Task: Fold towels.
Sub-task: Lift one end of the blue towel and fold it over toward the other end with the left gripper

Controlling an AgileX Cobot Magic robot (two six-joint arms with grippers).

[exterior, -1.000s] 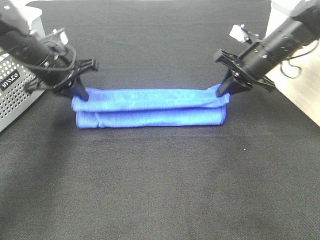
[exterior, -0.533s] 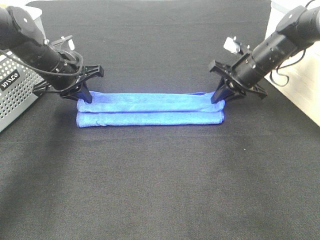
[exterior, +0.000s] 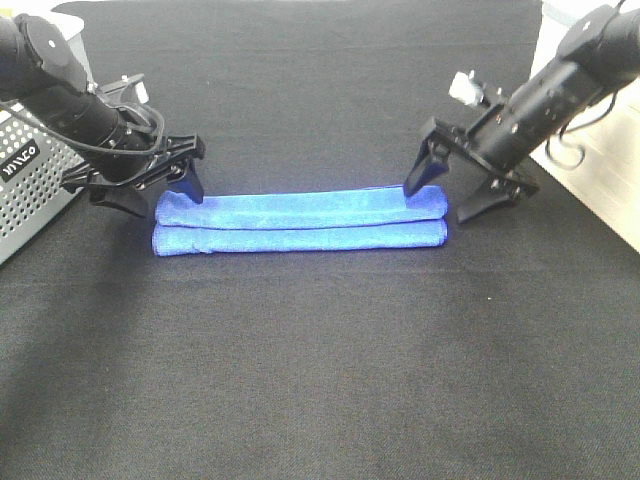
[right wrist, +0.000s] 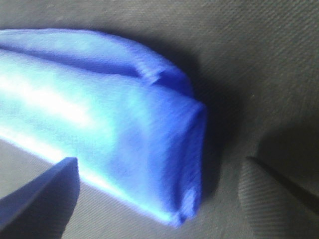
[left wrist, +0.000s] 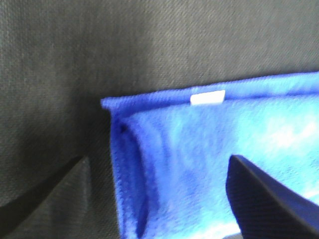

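A grey perforated basket (exterior: 25, 200) sits at the far left of the black tabletop (exterior: 320, 380). Beside it, the left gripper (exterior: 157, 195) hangs over one end of the blue towel (exterior: 300, 222), jaws spread wide and holding nothing. The towel lies across the middle of the table as a long, narrow band of stacked layers. At its other end the right gripper (exterior: 447, 198) is just as wide apart, straddling the cloth without gripping it. The lengthwise folds look done, and an end-to-end fold probably remains. Only the left wrist view shows a small white tag (left wrist: 208, 97) on the hem. Only the right wrist view shows the layers lying slightly uneven at that end.
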